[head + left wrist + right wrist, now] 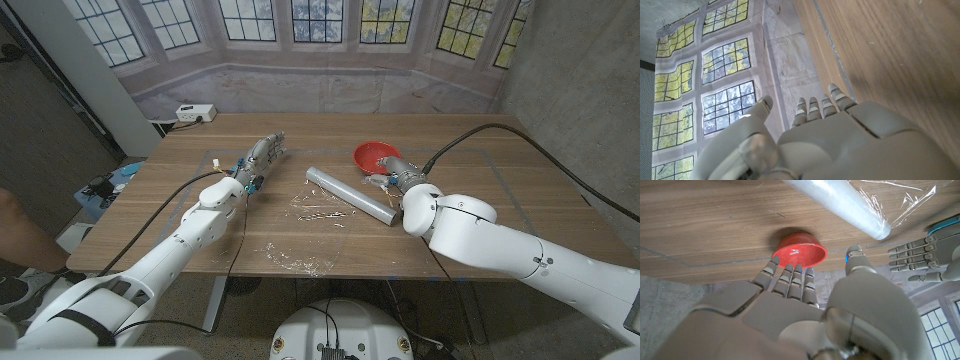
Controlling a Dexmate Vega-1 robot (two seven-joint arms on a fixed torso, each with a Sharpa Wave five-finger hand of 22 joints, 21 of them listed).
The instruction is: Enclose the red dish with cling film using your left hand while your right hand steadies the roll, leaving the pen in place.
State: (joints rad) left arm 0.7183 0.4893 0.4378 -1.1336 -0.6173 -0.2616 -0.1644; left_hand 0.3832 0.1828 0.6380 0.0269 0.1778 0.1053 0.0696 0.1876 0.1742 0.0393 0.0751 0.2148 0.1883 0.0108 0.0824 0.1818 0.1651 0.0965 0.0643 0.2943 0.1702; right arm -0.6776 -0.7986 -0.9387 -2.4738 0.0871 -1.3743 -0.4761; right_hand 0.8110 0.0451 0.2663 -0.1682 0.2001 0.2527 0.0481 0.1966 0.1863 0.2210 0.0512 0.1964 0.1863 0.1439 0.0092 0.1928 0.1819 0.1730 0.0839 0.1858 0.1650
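Red dish (376, 155) seen just right of table's centre, toward far edge; roll (350, 194) laid beside it, film (320, 210) pulled out; left hand (258, 157) open, empty; right hand (388, 174) open, near dish, touching nothing.

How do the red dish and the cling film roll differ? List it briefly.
The red dish is round and low; the cling film roll is a long pale cylinder. The dish stands uncovered, nearer the table's far edge; the roll lies diagonally at mid-table with loose film spread beside it. Both rest on the wooden table, held by neither hand.
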